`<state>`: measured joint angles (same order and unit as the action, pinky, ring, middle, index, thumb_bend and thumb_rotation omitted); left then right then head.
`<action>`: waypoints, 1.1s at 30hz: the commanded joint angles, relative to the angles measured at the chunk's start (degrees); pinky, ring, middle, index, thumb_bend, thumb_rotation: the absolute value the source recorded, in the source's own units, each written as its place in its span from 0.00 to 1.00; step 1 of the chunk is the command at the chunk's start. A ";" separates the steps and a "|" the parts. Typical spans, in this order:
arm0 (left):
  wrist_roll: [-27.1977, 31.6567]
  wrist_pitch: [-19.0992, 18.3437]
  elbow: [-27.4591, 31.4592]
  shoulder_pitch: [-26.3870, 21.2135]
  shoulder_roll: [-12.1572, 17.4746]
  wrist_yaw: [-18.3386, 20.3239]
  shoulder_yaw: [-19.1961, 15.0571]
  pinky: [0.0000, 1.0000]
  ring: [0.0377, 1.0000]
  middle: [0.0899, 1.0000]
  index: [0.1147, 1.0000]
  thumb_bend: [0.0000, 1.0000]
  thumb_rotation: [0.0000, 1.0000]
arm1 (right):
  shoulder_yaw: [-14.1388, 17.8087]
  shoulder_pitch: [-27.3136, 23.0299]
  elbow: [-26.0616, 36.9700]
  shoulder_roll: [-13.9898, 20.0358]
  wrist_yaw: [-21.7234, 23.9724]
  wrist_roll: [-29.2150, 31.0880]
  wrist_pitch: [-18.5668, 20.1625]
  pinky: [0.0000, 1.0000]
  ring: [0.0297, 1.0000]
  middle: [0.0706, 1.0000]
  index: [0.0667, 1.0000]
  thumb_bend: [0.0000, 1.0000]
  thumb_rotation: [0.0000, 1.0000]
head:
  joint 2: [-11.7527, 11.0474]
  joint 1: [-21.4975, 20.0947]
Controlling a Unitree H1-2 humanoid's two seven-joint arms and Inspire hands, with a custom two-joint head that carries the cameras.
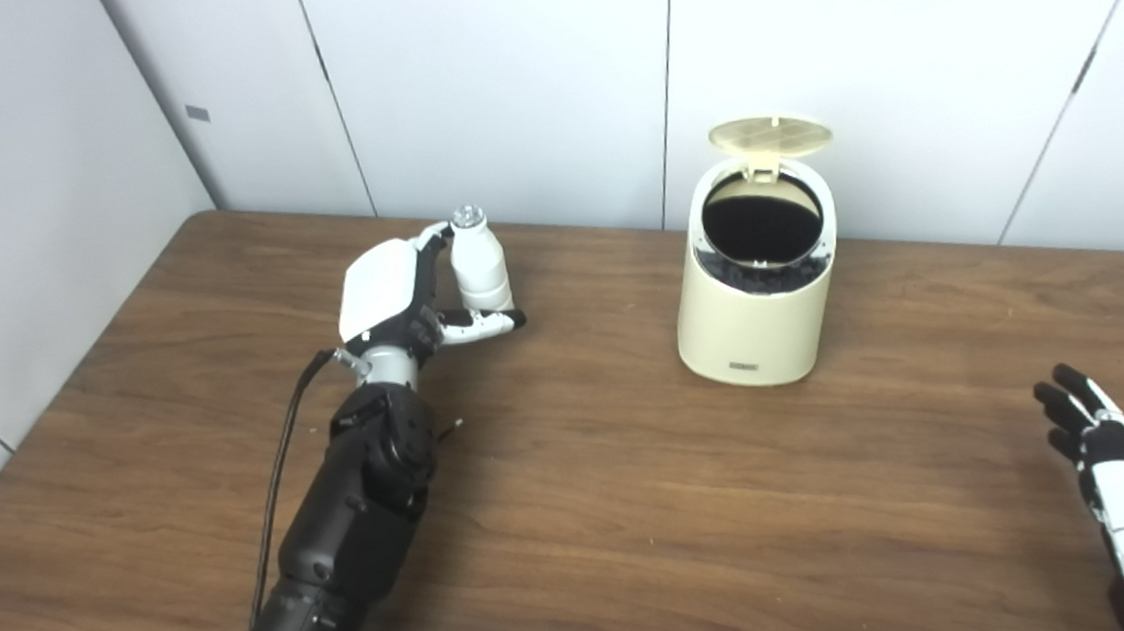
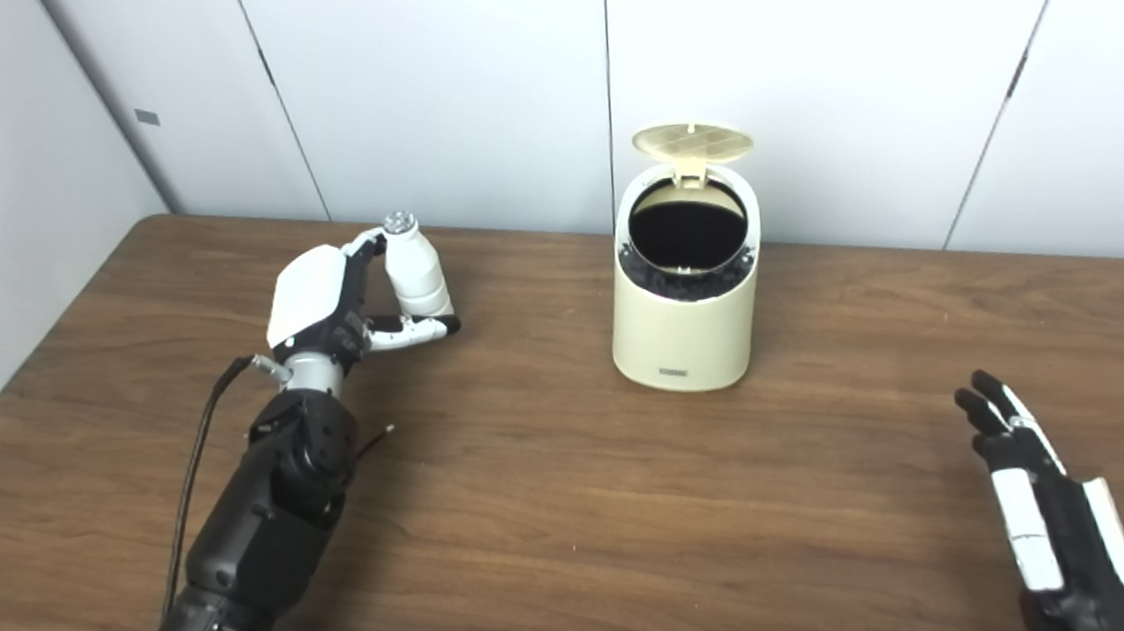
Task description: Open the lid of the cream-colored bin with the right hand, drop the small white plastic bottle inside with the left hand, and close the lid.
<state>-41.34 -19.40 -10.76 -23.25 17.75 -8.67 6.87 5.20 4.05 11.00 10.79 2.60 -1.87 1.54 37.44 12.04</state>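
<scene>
Cream-coloured and squat, the bin (image 1: 757, 290) stands toward the back of the wooden tabletop (image 1: 638, 510), near the far edge and the white wall panels (image 1: 503, 79) behind it. Its lid (image 1: 771, 137) is swung up on the rear hinge, tilted back above the rim, and the round mouth below it shows dark and unobstructed.

My left hand (image 1: 401, 303) is out to the left of the bin, well apart from it, with my fingers (image 1: 482, 324) still part open around the small white plastic bottle (image 1: 478, 262). The bottle stands upright between the open fingers, cap up, not yet grasped; I cannot tell whether its base touches the wood or is just above it. Between the bottle and the bin lies bare wood, with nothing in the way. A black cable (image 1: 279, 478) trails along the outside of my left forearm toward the near edge.

My right hand (image 2: 1044, 508) is low at the near right corner, well apart from the bin, fingers spread and holding nothing, palm side turned inward. Bare tabletop stretches between it and the bin too. The tabletop's left edge runs close to the side wall.
</scene>
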 commanded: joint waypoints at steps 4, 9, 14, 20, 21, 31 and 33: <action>-1.13 1.44 -0.31 -4.46 1.36 -1.02 1.08 0.77 0.83 0.80 0.83 0.92 0.35 | -0.18 -0.59 0.61 0.01 -0.05 0.16 -3.58 0.96 0.94 0.89 0.91 0.65 0.97 | 0.05 -0.08; -1.40 -0.08 -0.16 -4.99 1.40 -0.36 1.51 0.75 0.82 0.78 0.79 0.90 0.35 | -0.52 -0.64 0.11 0.28 -0.35 -1.14 -4.06 0.95 0.93 0.88 0.91 0.66 0.98 | 0.19 -0.20; -1.07 -0.09 -0.21 -4.97 1.59 -0.30 1.33 0.74 0.81 0.75 0.77 0.89 0.34 | -0.43 -0.74 -0.50 0.32 -0.27 -1.16 -4.65 0.94 0.93 0.88 0.91 0.68 0.98 | 0.19 -0.20; -0.89 0.31 0.35 -4.54 1.97 -0.33 1.13 0.71 0.77 0.72 0.74 0.86 0.30 | -0.36 -0.84 -0.74 0.21 -0.17 -0.66 -4.58 0.94 0.93 0.88 0.92 0.66 0.98 | 0.42 -0.36; -0.95 0.25 0.40 -4.52 1.98 -0.35 1.13 0.70 0.76 0.71 0.73 0.86 0.29 | -0.35 -0.88 -0.73 0.23 -0.17 -0.65 -4.41 0.94 0.93 0.88 0.92 0.66 0.98 | 0.50 -0.29; -1.57 -0.62 0.27 -4.57 1.88 -0.63 1.27 0.69 0.76 0.73 0.74 0.86 0.30 | -0.33 -1.04 -1.59 0.50 -0.08 -0.48 -4.88 0.94 0.94 0.88 0.93 0.69 0.98 | 0.67 -0.11; -1.73 -0.89 0.21 -4.58 1.93 -0.64 1.34 0.69 0.75 0.72 0.74 0.86 0.30 | -0.20 -1.08 -1.86 0.59 0.06 -0.06 -5.08 0.94 0.94 0.88 0.92 0.70 0.98 | 0.88 0.04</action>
<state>-41.82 -20.22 -11.71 -25.29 18.26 -8.27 8.54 4.52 4.06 8.59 10.84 2.61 -2.58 -0.78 38.23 12.04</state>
